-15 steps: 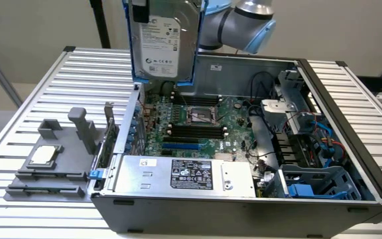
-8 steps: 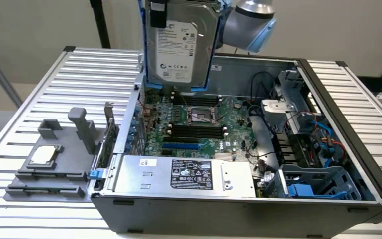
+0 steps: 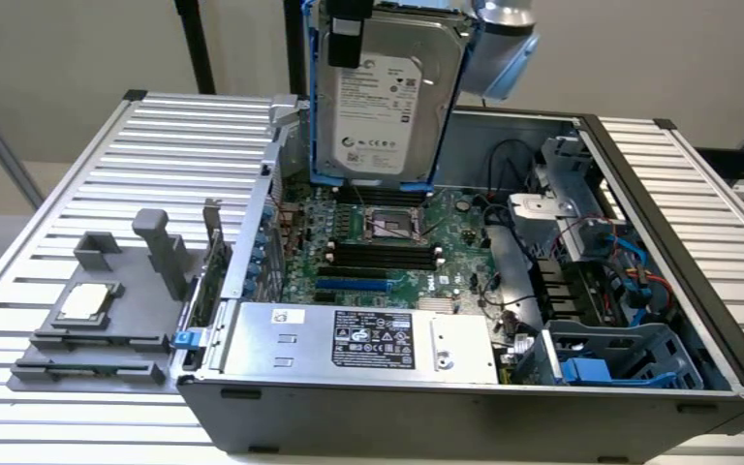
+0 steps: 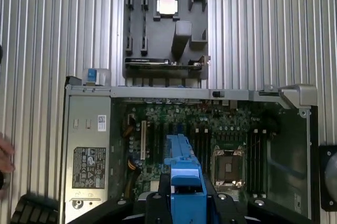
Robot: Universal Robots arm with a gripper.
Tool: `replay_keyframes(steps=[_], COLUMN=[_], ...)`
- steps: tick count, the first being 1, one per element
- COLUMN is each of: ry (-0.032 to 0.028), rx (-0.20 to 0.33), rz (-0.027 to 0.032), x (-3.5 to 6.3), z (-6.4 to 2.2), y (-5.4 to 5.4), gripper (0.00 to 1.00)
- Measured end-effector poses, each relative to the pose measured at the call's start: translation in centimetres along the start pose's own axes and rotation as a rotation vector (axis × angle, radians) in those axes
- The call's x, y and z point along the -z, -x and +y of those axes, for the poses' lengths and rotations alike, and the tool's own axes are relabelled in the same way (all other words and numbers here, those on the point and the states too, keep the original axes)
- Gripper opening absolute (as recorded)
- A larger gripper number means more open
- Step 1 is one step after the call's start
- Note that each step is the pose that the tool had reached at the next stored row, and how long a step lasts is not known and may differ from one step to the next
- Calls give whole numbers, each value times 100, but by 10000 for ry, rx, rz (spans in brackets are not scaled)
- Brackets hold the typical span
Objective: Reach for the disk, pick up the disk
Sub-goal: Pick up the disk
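Observation:
The disk (image 3: 379,107) is a silver-grey hard drive with a white label in a bright blue carrier frame. It hangs upright in the air above the open computer case (image 3: 476,407), over the motherboard's far side. My gripper (image 3: 353,48) is shut on its upper end, with one black finger over the label side. In the wrist view the blue carrier edge of the disk (image 4: 184,166) runs out from between my gripper's (image 4: 185,203) black fingers, above the motherboard (image 4: 174,124).
A silver power supply box (image 3: 359,339) with a black label sits at the case's front. A grey tray (image 3: 49,354) holding a small square chip (image 3: 88,302) lies on the slatted table at the exterior view's left. A grey drive cage (image 3: 618,354) fills the case's front right corner. A person's hand (image 4: 4,155) shows at the wrist view's edge.

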State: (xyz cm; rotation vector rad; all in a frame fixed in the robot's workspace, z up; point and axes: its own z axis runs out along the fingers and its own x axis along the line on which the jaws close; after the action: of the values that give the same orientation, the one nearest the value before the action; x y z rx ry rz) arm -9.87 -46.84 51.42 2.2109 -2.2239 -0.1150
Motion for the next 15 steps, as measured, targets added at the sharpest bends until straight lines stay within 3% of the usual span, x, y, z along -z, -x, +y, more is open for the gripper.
replay_keyframes(steps=[9, 15], ry=[-120, -140], rx=[5, 6], rz=[-1, -2], x=[14, 18], z=[-229, -458], y=[-208, -314], gripper=[33, 33])
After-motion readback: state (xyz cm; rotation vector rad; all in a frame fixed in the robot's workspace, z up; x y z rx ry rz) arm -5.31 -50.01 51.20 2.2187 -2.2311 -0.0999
